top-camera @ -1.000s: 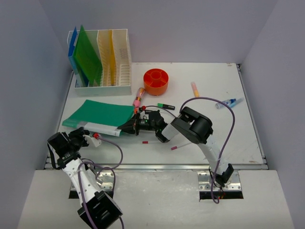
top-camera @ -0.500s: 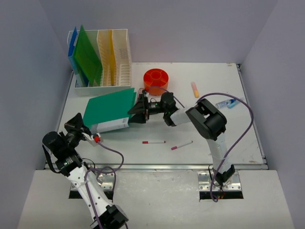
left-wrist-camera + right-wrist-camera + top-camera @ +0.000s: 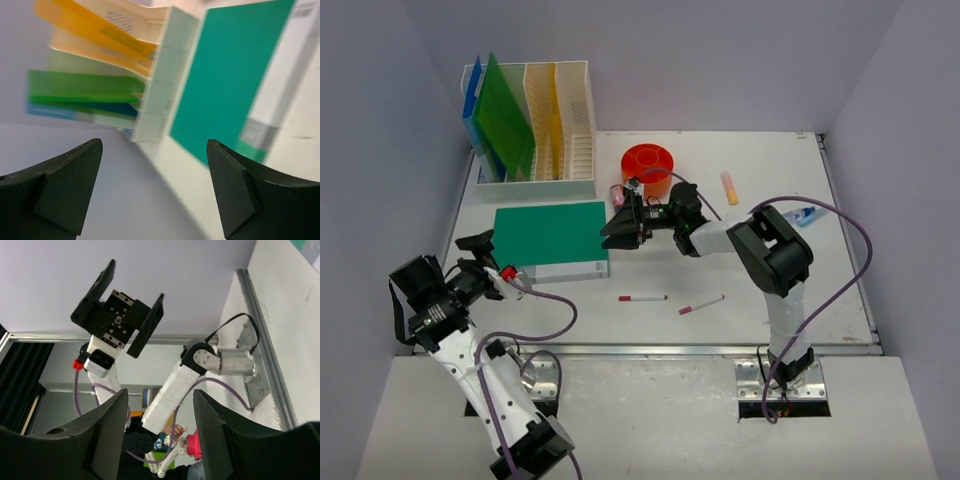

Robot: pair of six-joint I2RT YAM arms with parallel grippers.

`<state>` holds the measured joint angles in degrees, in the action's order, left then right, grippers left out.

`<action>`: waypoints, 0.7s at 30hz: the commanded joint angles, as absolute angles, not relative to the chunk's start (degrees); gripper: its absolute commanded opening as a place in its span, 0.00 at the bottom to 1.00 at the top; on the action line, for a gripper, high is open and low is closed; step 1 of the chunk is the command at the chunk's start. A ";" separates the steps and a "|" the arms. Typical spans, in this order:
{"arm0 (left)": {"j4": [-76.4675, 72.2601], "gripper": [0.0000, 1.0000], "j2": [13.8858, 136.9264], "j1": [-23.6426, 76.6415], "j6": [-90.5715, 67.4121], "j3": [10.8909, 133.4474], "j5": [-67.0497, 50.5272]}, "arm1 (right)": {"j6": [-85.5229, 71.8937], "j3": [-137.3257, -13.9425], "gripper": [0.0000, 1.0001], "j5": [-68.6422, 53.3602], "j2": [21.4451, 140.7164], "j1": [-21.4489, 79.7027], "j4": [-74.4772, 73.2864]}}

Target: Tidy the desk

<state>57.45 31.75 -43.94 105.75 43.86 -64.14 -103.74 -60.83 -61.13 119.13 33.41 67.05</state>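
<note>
Top external: white desk (image 3: 800, 280), lavender walls (image 3: 700, 60), metal front rail (image 3: 650, 349).

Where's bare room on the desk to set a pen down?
Best: right front of the desk, between the blue pen, the right arm and the front rail. Also the back strip right of the orange pot. Crowded: left centre, where rack, green folder and right end effector sit close; two red pens lie mid-front.

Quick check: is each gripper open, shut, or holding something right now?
Left gripper: open, jaws wide apart, holding nothing.
Right gripper: open, jaws apart, holding nothing.
</note>
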 commanded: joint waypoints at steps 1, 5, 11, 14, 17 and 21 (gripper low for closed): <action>61.96 0.81 34.18 -43.15 88.67 39.90 -62.84 | -87.03 -57.89 0.57 -59.34 114.85 33.22 53.20; 51.47 0.75 47.30 -43.15 66.85 40.94 -57.74 | -70.43 -58.16 0.60 -52.09 111.66 33.22 30.55; 44.94 0.71 65.70 -45.96 52.05 45.80 -52.77 | -59.09 -62.12 0.62 -42.97 113.98 33.15 18.41; 50.61 0.71 76.84 -47.38 54.75 51.32 -52.21 | -56.42 -64.15 0.61 -41.66 116.19 33.31 15.73; 55.60 0.70 87.98 -48.96 58.35 54.48 -52.31 | -54.60 -64.82 0.62 -40.67 117.51 33.31 14.12; 55.09 0.69 95.60 -51.02 58.77 57.24 -50.81 | -53.44 -66.02 0.64 -40.63 119.02 33.31 13.35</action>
